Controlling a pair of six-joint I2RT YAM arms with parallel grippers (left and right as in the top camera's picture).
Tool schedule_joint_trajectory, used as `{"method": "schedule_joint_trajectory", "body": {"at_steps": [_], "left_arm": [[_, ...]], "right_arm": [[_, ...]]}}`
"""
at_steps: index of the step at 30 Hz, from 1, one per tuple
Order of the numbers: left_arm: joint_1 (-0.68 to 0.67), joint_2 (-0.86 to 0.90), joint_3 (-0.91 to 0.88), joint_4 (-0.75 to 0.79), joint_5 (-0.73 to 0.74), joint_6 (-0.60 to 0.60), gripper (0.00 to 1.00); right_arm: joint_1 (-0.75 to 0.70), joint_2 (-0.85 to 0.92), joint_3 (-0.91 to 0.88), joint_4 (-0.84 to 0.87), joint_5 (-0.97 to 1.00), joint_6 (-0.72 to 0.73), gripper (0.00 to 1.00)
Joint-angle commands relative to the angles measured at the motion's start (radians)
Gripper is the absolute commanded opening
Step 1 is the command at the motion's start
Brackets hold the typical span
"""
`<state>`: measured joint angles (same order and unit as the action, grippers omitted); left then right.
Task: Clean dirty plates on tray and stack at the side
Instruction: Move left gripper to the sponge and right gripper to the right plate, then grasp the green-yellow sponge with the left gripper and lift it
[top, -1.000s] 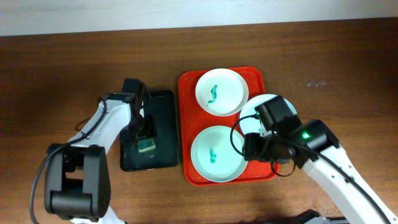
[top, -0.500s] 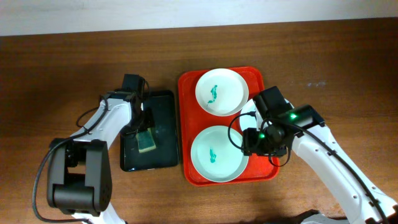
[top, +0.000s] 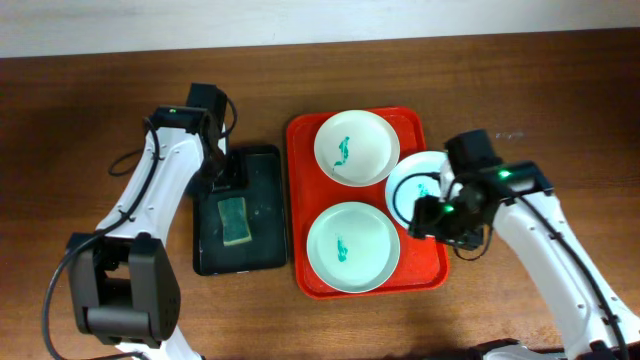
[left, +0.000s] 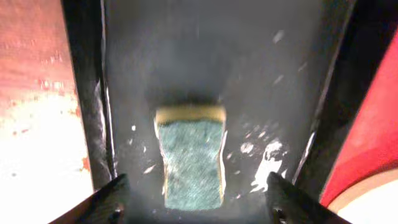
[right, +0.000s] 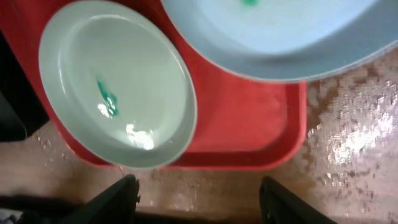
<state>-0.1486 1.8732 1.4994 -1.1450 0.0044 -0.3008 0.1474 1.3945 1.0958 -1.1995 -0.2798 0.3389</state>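
The dark wood-grain desk meets a pale wall at its far edge. Near the right jaws it shows speckled glare, perhaps wetness. The left jaws are spread wide over the black tray, with the green sponge loose just ahead, between them. The right jaws are spread too, pinching nothing, just short of the red tray. On it, ahead-left, lies a smeared mint plate. Farther ahead a pale-blue plate overhangs the rim, and a third plate lies beyond.

Pale-blue plate half hidden under right arm.
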Motion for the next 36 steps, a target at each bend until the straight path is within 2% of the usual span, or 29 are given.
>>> {"method": "schedule_joint_trajectory", "body": {"at_steps": [1,3,6,7,8,9,10,11,14,19,22,27,30,35,36], "left_arm": [[-0.002,-0.001,-0.102,0.018,0.011,0.010,0.53],[-0.006,-0.002,-0.188,0.087,0.012,0.010,0.52],[-0.010,-0.001,-0.297,0.215,0.019,0.010,0.52],[-0.010,-0.001,-0.323,0.256,0.019,0.010,0.50],[-0.010,-0.001,-0.347,0.301,0.019,0.010,0.43],[-0.010,-0.001,-0.356,0.324,0.019,0.011,0.30],[-0.010,-0.002,-0.354,0.333,0.018,0.011,0.04],[-0.010,-0.002,-0.347,0.333,0.018,0.011,0.00],[-0.010,-0.004,-0.305,0.295,0.018,0.011,0.00],[-0.010,-0.006,-0.171,0.138,0.019,0.023,0.00],[-0.010,-0.009,-0.095,0.056,0.019,0.040,0.00],[-0.010,-0.066,-0.031,-0.008,0.027,0.050,0.00],[-0.011,-0.137,-0.029,-0.008,0.109,0.049,0.00],[-0.017,-0.194,-0.029,-0.012,0.187,0.049,0.00],[-0.028,-0.193,-0.030,-0.012,0.191,0.049,0.00]], "right_arm": [[0.005,0.005,-0.008,-0.031,-0.079,-0.086,0.63],[0.038,0.006,-0.035,-0.014,-0.079,-0.081,0.63],[0.068,0.006,-0.102,0.031,-0.033,0.024,0.63],[0.069,0.005,-0.138,0.059,-0.017,0.069,0.62],[0.068,0.005,-0.165,0.082,-0.017,0.088,0.59],[0.068,0.005,-0.198,0.121,-0.025,0.093,0.57],[0.068,0.004,-0.227,0.146,-0.029,0.093,0.55],[0.069,0.004,-0.233,0.146,-0.026,0.091,0.55],[0.069,-0.017,-0.233,0.139,-0.028,0.067,0.55],[0.069,-0.050,-0.235,0.188,0.012,0.020,0.56],[0.069,-0.009,-0.253,0.288,0.014,0.008,0.55],[0.104,0.093,-0.258,0.396,0.017,-0.046,0.47],[0.121,0.185,-0.258,0.439,0.071,-0.043,0.44],[0.122,0.281,-0.258,0.515,0.048,-0.043,0.27],[0.122,0.291,-0.258,0.526,0.041,-0.033,0.20]]}}
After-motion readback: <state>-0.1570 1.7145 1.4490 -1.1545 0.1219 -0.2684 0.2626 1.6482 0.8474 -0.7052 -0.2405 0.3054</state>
